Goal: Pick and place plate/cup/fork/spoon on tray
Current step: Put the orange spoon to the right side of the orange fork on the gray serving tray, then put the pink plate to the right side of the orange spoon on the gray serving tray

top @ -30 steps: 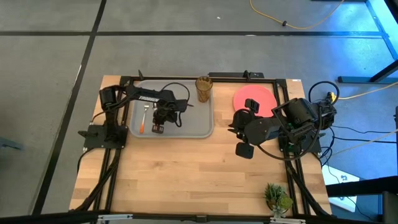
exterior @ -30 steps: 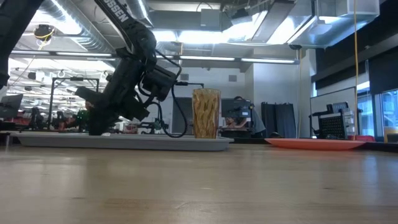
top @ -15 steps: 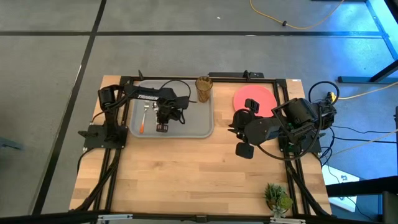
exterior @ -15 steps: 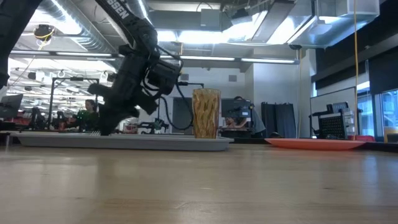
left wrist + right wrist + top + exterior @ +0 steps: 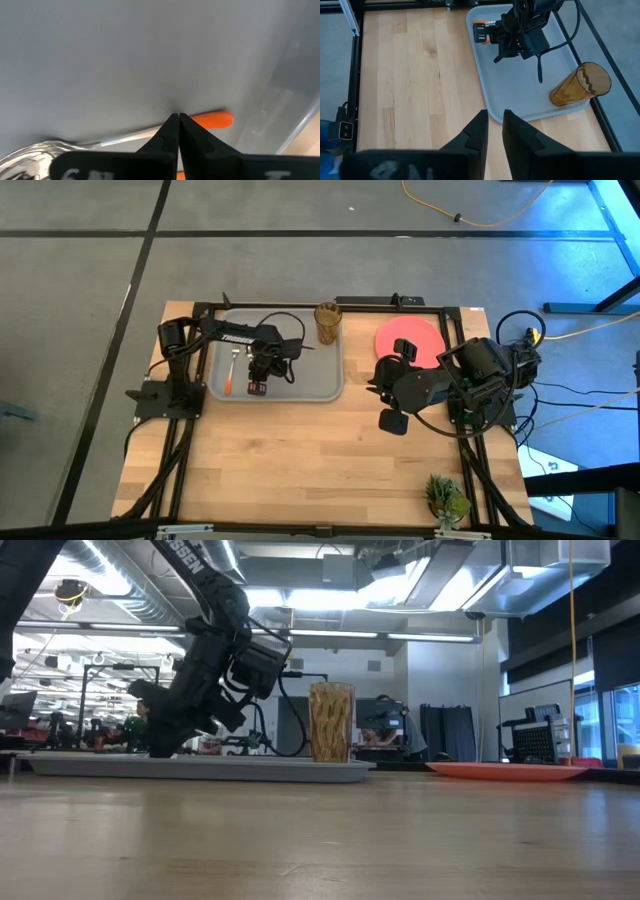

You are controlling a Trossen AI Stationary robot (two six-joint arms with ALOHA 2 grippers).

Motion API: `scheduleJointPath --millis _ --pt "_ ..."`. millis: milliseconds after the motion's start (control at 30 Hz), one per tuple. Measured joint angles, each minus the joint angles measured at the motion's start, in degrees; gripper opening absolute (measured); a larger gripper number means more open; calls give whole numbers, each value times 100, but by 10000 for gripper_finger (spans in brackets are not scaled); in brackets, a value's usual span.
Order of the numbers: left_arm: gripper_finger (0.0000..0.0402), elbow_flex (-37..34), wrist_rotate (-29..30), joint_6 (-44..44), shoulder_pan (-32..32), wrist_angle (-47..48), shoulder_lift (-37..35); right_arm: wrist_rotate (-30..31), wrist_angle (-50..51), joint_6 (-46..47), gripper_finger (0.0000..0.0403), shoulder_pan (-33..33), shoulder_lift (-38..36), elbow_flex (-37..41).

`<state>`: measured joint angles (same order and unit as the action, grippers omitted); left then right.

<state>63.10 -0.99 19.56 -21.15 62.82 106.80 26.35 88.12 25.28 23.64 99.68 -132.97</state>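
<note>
The grey tray [image 5: 320,380] lies at the table's far left. The fork [image 5: 232,370] lies in it, and the amber cup [image 5: 327,323] stands upright in its far right corner. My left gripper [image 5: 257,387] is low over the tray's near middle, shut and empty over the spoon [image 5: 115,136], whose bowl [image 5: 25,155] and orange handle end [image 5: 217,119] stick out to either side. The coral-red plate [image 5: 410,340] lies flat on the table right of the tray. My right gripper [image 5: 494,115] hovers over the wood right of the tray, empty, with a narrow gap between its fingers. My left gripper's two closed fingertips are over the spoon's handle [image 5: 192,119], where the silver shaft meets the orange part. The fingers slant down from above and lie across the handle. The spoon is level, close over the tray floor; I cannot tell if it rests there.
A small potted plant [image 5: 445,498] stands at the table's near right corner. Bare wood [image 5: 300,460] spreads across the near half of the table. Dark frame rails run along the table's edges.
My left gripper has swayed a little over the tray and is back close to where it was, still shut and empty.
</note>
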Motion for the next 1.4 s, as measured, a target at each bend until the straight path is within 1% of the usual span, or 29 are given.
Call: scheduleJointPath --millis 200,400,667,900,1067,1167,1267,1333,1400 --pt "0 -182 1 -2 -10 -48 -22 0 0 0 59 0 0 0" --pt "0 -321 8 -193 -59 -32 -31 0 0 -8 59 0 0 0" --pt "0 103 14 -382 -59 -70 7 0 6 -22 59 0 0 0" --pt "0 600 -18 -599 1 399 -55 27 210 21 59 0 0 0" --pt "0 1064 -327 -896 196 475 -585 147 203 364 59 -12 -105 4" --pt "0 1316 -321 -1177 408 378 -1101 215 197 643 59 -72 -240 2" --pt "0 1388 -312 -1431 682 155 -1710 231 178 779 59 -168 -359 58" --pt "0 1391 -318 -1657 885 -68 -2118 118 183 890 59 -256 -435 192" --pt "0 1391 -313 -1865 1108 -193 -2499 -171 188 904 59 -340 -487 410"
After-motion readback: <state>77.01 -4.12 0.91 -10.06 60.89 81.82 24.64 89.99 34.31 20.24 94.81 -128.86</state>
